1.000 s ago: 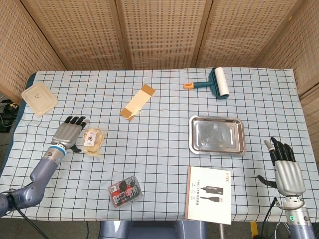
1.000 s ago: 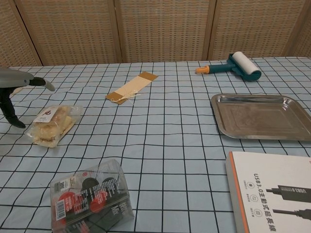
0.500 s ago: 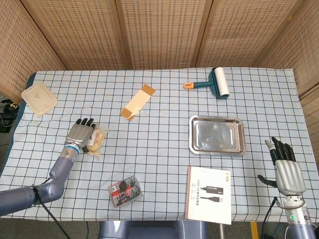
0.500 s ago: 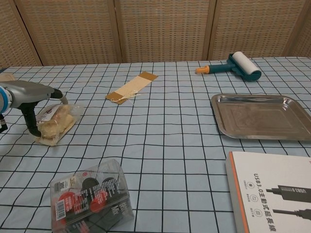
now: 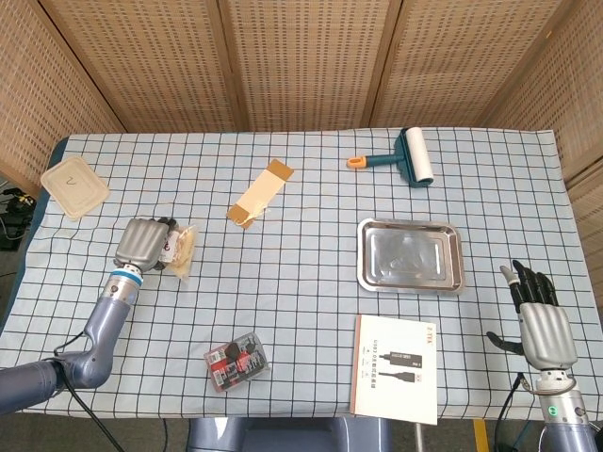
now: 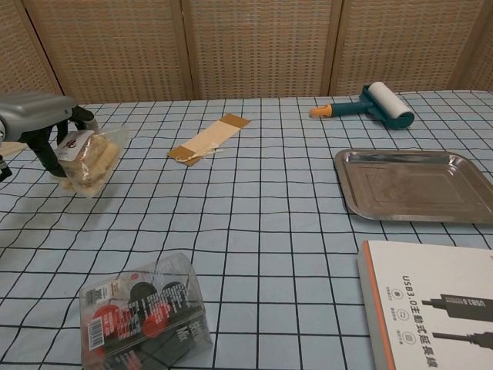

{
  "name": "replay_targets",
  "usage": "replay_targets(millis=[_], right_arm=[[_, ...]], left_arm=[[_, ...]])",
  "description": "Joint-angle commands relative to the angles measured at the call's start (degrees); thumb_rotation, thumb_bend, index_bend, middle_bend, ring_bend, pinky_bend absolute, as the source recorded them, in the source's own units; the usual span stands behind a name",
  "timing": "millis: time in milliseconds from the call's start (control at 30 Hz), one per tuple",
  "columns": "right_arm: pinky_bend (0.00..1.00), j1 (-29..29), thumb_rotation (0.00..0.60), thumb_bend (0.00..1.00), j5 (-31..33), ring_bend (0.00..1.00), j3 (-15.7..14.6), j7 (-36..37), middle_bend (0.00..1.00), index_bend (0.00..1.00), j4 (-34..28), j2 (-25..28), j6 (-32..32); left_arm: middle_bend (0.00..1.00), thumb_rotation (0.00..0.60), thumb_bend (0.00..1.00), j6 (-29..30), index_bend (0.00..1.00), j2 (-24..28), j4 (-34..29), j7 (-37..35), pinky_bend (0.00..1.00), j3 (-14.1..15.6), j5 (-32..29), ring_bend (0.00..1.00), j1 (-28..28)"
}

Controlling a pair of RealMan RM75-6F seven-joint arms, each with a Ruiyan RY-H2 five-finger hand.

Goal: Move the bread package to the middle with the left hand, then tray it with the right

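Observation:
The bread package (image 5: 179,250) (image 6: 91,160) is a clear bag of pale buns with a white and red label. My left hand (image 5: 144,243) (image 6: 38,123) grips it at the table's left side and holds it lifted off the cloth, tilted. The steel tray (image 5: 411,255) (image 6: 408,185) lies empty to the right of centre. My right hand (image 5: 541,318) hangs at the lower right edge in the head view, fingers apart, holding nothing; the chest view does not show it.
A tan strip (image 5: 261,192) lies behind centre, a teal lint roller (image 5: 407,157) at the back right. A clear box of dark and red items (image 5: 236,359) sits near the front, a white USB cable box beside it. A beige lidded container (image 5: 74,186) rests far left.
My left hand closed around the bread package and raised it off the cloth, drawing slightly back. The right hand has not moved.

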Motion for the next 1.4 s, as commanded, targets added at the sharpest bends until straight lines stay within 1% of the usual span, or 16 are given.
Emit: replay_targets(millis=[33,167,267,367,533,567,633,700,733,767,833,1000,1233,1333,1367,1400], right_arm=[[0.0,0.07,0.6,0.13,0.14,0.0,0.1,0.27,0.0,0.0,0.01,0.13,-0.14],[0.0,0.28,0.6,0.13,0.75,0.0,0.48,0.88,0.0,0.0,0.21,0.31,-0.52],[0.0,0.51,0.6,0.13,1.42,0.0,0.99,1.56,0.0,0.0,0.57,0.5,-0.86],[0.0,0.52,0.6,0.13,2.11,0.0,1.5,2.42,0.0,0.0,0.98,0.72,-0.86],[0.0,0.39,0.6,0.13,4.64,0.0,2.57,4.6,0.0,0.0,2.5,1.26,-1.6],[0.0,0.31,0.6,0.13,5.23,0.0,2.84,5.18,0.0,0.0,2.9,1.43,-1.7],[0.0,0.21,0.6,0.13,5.59,0.0,2.97,5.84,0.0,0.0,3.34,1.66,-1.86],[0.0,0.14,0.6,0.13,5.79,0.0,3.02,6.09,0.0,0.0,3.51,1.76,-1.89],[0.0,0.08,0.6,0.13,5.93,0.0,3.05,6.17,0.0,0.0,3.58,1.81,-1.88],[0.0,0.03,0.6,0.13,6.01,0.0,3.07,6.22,0.0,0.0,3.61,1.85,-1.85],[0.0,-0.11,0.6,0.13,6.1,0.0,3.09,6.25,0.0,0.0,3.6,1.93,-1.68],[0.0,-0.4,0.6,0.13,5.77,0.0,2.86,5.93,0.0,0.0,3.27,2.0,-1.18],[0.0,-0.39,0.6,0.13,4.96,0.0,2.42,4.75,0.0,0.0,2.67,1.72,-0.85],[0.0,-0.25,0.6,0.13,4.68,0.0,2.22,4.05,0.0,0.0,2.55,1.45,-0.94],[0.0,-0.17,0.6,0.13,4.56,0.0,2.15,3.67,0.0,0.0,2.52,1.3,-0.97],[0.0,-0.05,0.6,0.13,4.39,0.0,2.0,3.25,0.0,0.0,2.48,1.1,-1.09]], left_arm=[[0.44,0.6,0.46,-0.59,0.7,-1.12,-0.07,-0.27,0.49,-1.45,0.64,0.45,-1.33],[0.43,0.6,0.46,-2.17,0.69,-3.42,0.33,0.07,0.48,-3.22,0.89,0.45,-3.67],[0.42,0.6,0.46,-3.87,0.68,-7.11,2.35,1.83,0.48,-5.04,0.66,0.45,-7.06],[0.4,0.6,0.46,-5.18,0.67,-11.43,5.11,4.26,0.47,-7.19,-0.54,0.44,-10.89],[0.34,0.6,0.45,-7.85,0.63,-21.01,12.12,4.84,0.44,-12.47,-2.91,0.4,-18.49],[0.31,0.6,0.44,-8.95,0.61,-23.75,13.97,4.66,0.42,-13.82,-2.97,0.38,-20.94],[0.22,0.6,0.41,-10.15,0.52,-26.75,17.53,4.81,0.34,-14.49,-3.5,0.28,-23.25],[0.1,0.6,0.32,-11.2,0.35,-27.59,18.6,5.06,0.2,-14.54,-4.18,0.14,-24.11],[0.03,0.6,0.23,-11.86,0.2,-27.83,18.76,5.3,0.09,-14.55,-4.79,0.05,-24.48],[0.0,0.6,0.15,-12.15,0.08,-27.9,18.74,5.48,0.02,-14.57,-5.25,0.0,-24.66],[0.0,0.6,0.09,-12.48,0.0,-27.74,18.2,5.91,0.0,-14.58,-6.28,0.0,-24.89],[0.0,0.6,0.06,-10.97,0.0,-25.78,15.92,5.95,0.0,-13.95,-6.0,0.0,-24.01],[0.0,0.6,0.05,-7.88,0.0,-19.14,9.72,5.79,0.0,-12.33,-5.23,0.0,-20.39],[0.0,0.6,0.05,-4.9,0.0,-13.21,2.72,4.29,0.0,-10.93,-3.22,0.0,-16.52],[0.0,0.6,0.05,-3.54,0.0,-10.04,-1.04,3.94,0.0,-9.77,-2.12,0.0,-14.54],[0.0,0.6,0.05,-0.79,0.0,-5.85,-4.95,4.68,0.0,-7.84,-0.85,0.0,-11.78]])
